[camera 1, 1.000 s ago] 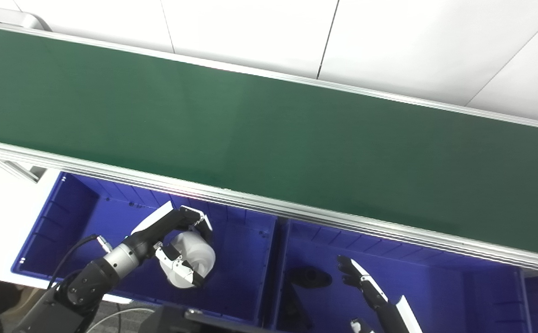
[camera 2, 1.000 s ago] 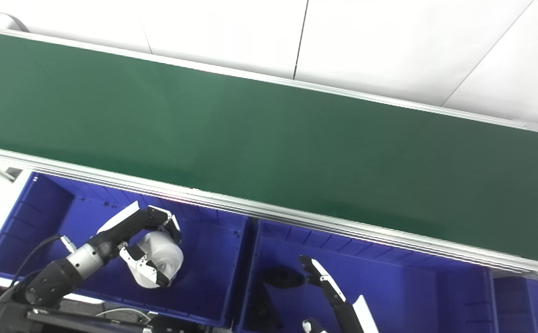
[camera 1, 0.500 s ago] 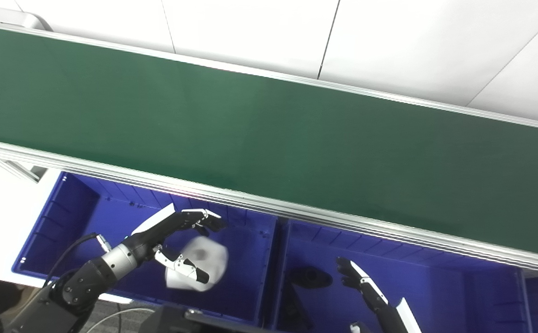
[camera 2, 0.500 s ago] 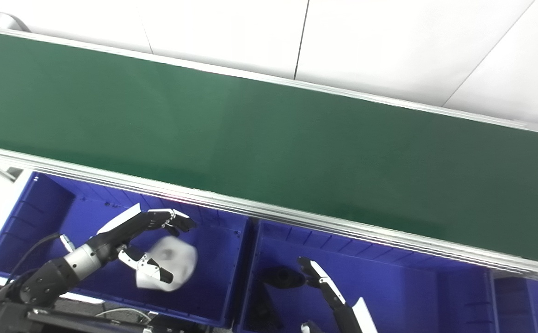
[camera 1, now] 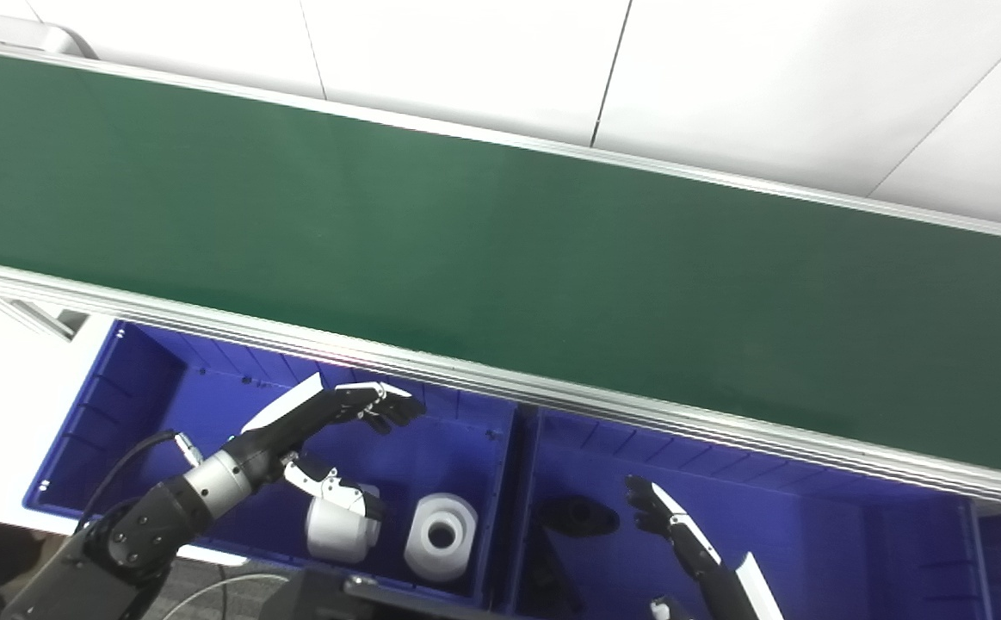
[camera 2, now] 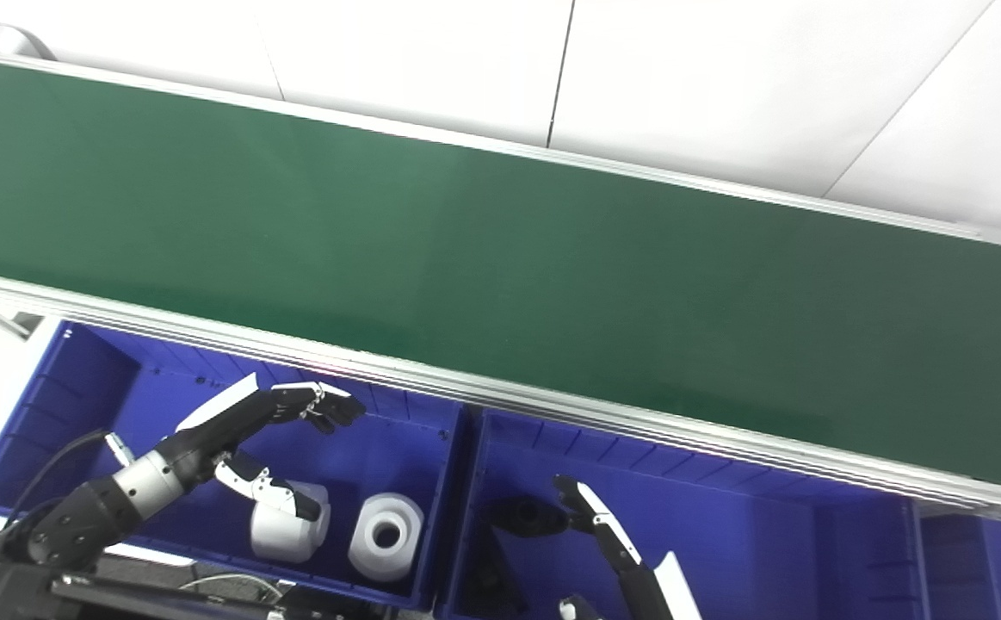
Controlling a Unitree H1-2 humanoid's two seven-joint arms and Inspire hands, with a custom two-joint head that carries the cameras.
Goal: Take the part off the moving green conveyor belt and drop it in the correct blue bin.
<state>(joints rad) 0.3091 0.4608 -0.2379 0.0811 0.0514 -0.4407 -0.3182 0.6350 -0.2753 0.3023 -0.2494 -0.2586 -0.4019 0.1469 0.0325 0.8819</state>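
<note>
Dropped part (camera 1: pixel 441 536), left hand (camera 1: pixel 328 448) spread (empty)

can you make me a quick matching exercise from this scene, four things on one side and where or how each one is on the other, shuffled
Things:
1. left hand
2. white parts
3. black part
4. green conveyor belt

States:
A. lying in the right blue bin
B. bare, nothing on it
C. open, over the left blue bin
D. resting on the left bin's floor

Pairs: 1-C, 2-D, 3-A, 4-B

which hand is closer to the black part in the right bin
Right. The right hand hovers just beside the black part in the same blue bin. The left hand is open over the neighbouring bin, beyond the divider.
</note>
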